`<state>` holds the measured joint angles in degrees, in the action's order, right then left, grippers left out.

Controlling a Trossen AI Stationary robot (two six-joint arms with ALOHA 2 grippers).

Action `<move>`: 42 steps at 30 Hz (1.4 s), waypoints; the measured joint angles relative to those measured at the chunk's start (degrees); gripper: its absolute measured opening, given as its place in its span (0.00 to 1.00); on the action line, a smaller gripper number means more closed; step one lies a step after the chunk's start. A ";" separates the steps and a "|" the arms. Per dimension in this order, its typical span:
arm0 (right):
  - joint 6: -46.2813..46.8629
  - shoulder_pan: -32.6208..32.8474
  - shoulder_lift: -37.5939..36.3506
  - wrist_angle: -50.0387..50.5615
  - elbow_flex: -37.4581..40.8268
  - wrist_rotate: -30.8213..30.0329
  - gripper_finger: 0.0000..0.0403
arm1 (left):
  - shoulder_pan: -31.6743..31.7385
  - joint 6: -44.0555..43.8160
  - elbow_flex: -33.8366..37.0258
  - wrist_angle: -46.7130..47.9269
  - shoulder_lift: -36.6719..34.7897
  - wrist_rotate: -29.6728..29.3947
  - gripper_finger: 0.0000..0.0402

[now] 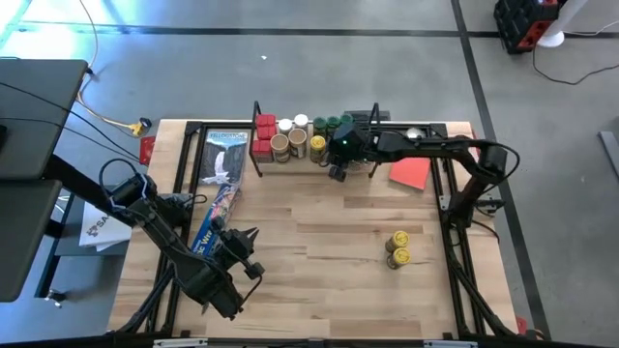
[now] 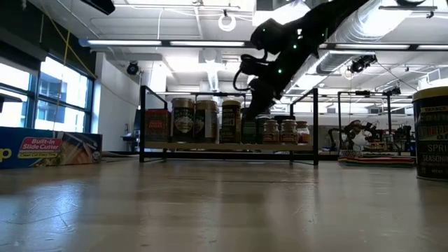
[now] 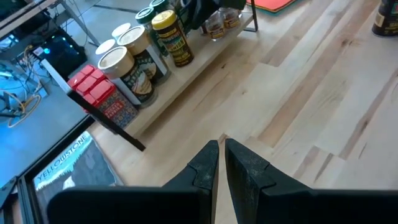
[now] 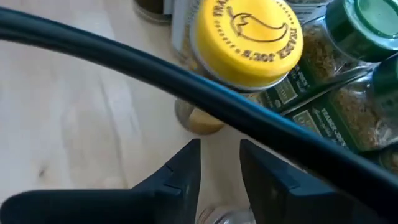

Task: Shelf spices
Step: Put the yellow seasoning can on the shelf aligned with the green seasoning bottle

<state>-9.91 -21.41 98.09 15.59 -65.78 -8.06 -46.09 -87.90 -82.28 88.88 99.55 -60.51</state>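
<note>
The shelf stands along the table's far edge. Spices stand upright in a row on it: red tins, then jars with tan, white, yellow and green lids. My right gripper hangs over the shelf's near edge, beside the yellow-lidded jar. It is open by a narrow gap. Two more yellow-lidded jars stand on the table, right of centre. My left gripper is shut and waits over the table's near left part. My right gripper points down at the shelf's near edge. A pale rounded thing shows far back between its fingers in the right wrist view. I cannot tell what it is or whether the fingers touch it.
A long blue plastic-wrap box lies on the table's left part, running from the shelf toward my left gripper. A flat red sheet lies near the shelf's right end. A black cable crosses just ahead of my right gripper.
</note>
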 joint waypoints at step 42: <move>23.70 36.93 -36.22 39.80 -2.00 -1.14 0.22 | 0.16 2.36 -0.04 -0.57 -0.02 -6.55 0.06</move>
<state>13.79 15.52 61.86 55.39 -67.78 -9.20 -45.93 -85.55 -82.32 88.31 99.53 -67.06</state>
